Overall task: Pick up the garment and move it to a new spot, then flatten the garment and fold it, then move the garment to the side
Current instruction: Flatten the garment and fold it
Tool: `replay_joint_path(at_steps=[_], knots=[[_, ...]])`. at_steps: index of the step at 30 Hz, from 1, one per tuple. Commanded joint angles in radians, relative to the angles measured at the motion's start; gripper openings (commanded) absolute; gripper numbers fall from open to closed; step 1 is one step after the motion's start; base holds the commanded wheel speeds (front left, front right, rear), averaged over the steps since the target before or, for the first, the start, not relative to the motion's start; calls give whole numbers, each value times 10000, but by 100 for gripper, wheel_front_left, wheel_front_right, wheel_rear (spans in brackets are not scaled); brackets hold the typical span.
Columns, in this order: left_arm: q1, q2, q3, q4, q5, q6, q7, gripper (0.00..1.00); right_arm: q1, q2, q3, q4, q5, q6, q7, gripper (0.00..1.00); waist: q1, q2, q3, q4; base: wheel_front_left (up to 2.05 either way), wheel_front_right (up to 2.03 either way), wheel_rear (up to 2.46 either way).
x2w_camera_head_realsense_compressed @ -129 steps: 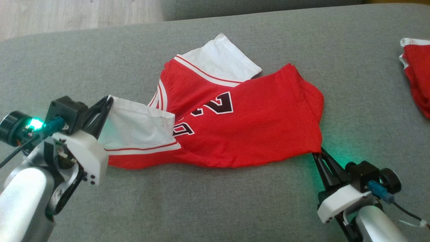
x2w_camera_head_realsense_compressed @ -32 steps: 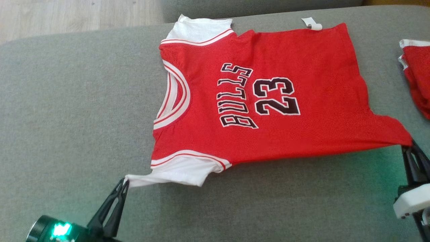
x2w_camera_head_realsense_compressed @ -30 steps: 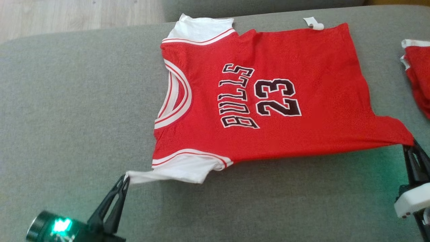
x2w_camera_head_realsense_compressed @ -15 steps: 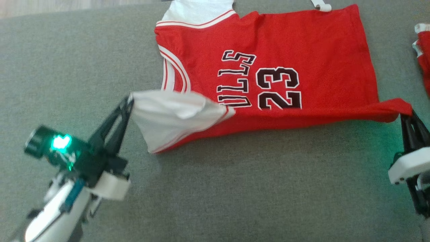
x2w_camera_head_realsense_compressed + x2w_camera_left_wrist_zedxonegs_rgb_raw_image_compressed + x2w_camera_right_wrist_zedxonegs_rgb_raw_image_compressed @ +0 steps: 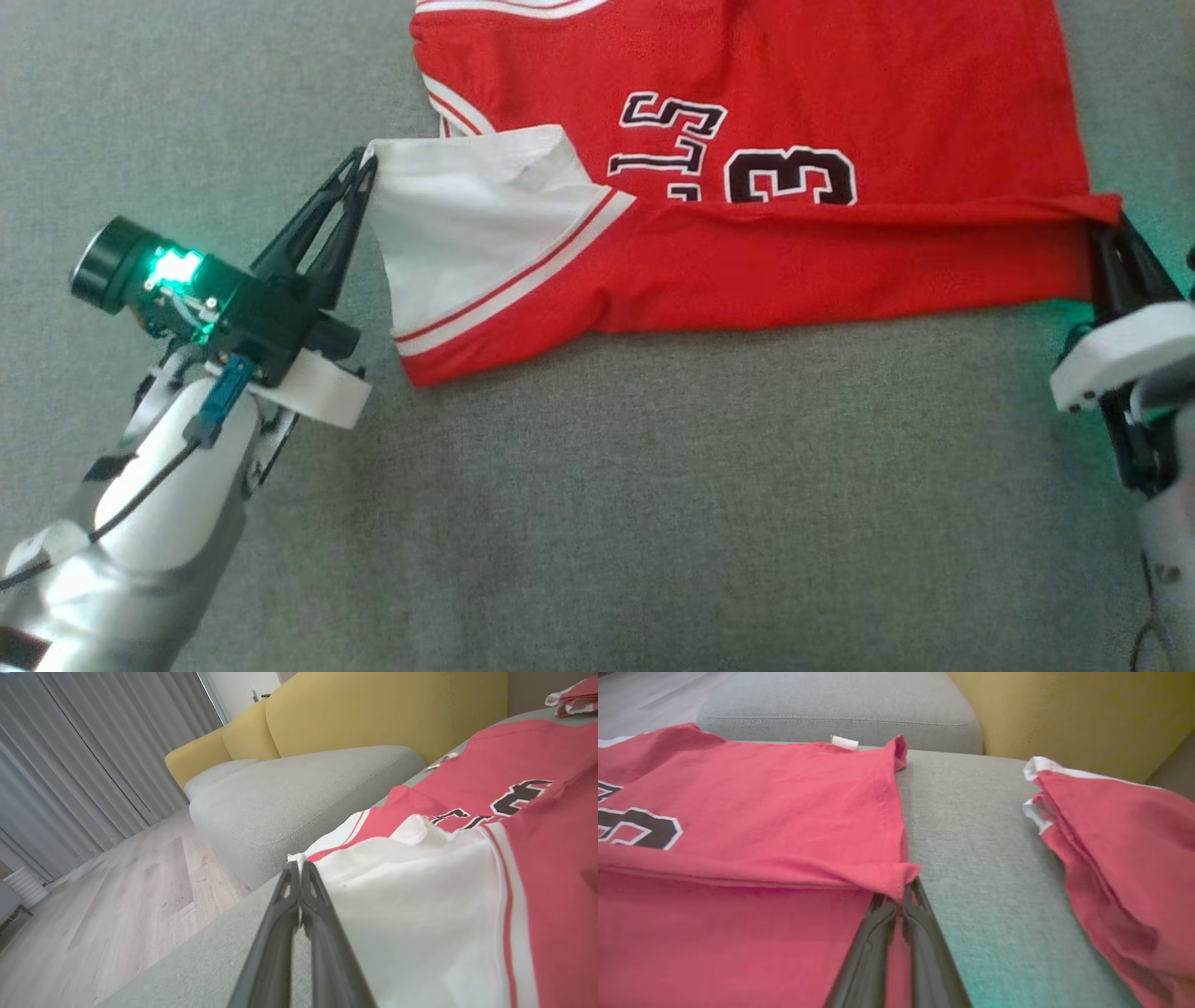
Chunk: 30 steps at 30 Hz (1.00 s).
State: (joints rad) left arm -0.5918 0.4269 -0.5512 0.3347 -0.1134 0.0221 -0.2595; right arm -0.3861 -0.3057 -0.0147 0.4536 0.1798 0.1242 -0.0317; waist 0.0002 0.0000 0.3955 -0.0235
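Folding is in hand: the left gripper [image 5: 367,163] and right gripper [image 5: 1103,226] have their jaws pinched shut on the sleeve and hem of the garment [image 5: 840,75], which lies on the cushion [image 5: 653,523]. Next, open both grippers and let go of the corners.

Head camera looks steeply down on the grey cushion [image 5: 597,523], close in, jersey [image 5: 794,266] cut off at the top. Left wrist camera sits low behind the left tool [image 5: 299,867], facing along the cushion toward the yellow sofa back [image 5: 373,714]. Right wrist camera, equally low, looks past the right tool [image 5: 896,907]. All three share the jersey; the red pile [image 5: 1125,868] probably shows in both wrist views.
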Motion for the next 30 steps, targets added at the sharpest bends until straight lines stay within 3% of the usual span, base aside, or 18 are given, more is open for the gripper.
replay_joint_path(at_steps=[1,3,4,5,6,7,8,17,24,30], knots=[[-428,269,374,-140,62,-43,-22,0,-189,-259,200,-126,98,65,-149,0,-2,0,90,22,0,0,0],[-518,183,379,8,107,-75,-22,0,-434,-299,299,173,126,65,-237,0,-2,0,138,47,0,0,0],[-550,141,390,75,131,-69,-22,25,-541,-329,340,316,142,65,-286,0,-2,0,149,65,0,0,0],[-569,77,428,130,130,-31,-22,70,-636,-370,363,437,133,65,-356,0,-2,0,145,90,0,0,0],[-582,14,477,146,147,40,-22,100,-725,-400,358,557,123,65,-432,11,-2,0,136,113,0,0,0],[-574,-49,516,112,166,101,-22,100,-802,-408,329,686,130,65,-471,85,-2,0,118,136,0,0,0],[-537,-121,554,58,158,139,-22,100,-877,-410,273,795,116,65,-522,100,-2,0,87,163,0,0,0],[889,-928,1052,-492,-413,453,-22,100,-930,-155,128,1122,237,65,-1292,100,-2,0,-427,312,0,0,0],[2197,-1885,1346,17,-1571,141,-22,100,-433,-108,377,1322,520,65,-1585,100,-2,0,-748,329,0,0,0],[2595,-2379,1495,900,-2419,-75,325,100,-224,-20,662,1498,699,65,-1691,100,-2,0,-932,170,0,0,0]])
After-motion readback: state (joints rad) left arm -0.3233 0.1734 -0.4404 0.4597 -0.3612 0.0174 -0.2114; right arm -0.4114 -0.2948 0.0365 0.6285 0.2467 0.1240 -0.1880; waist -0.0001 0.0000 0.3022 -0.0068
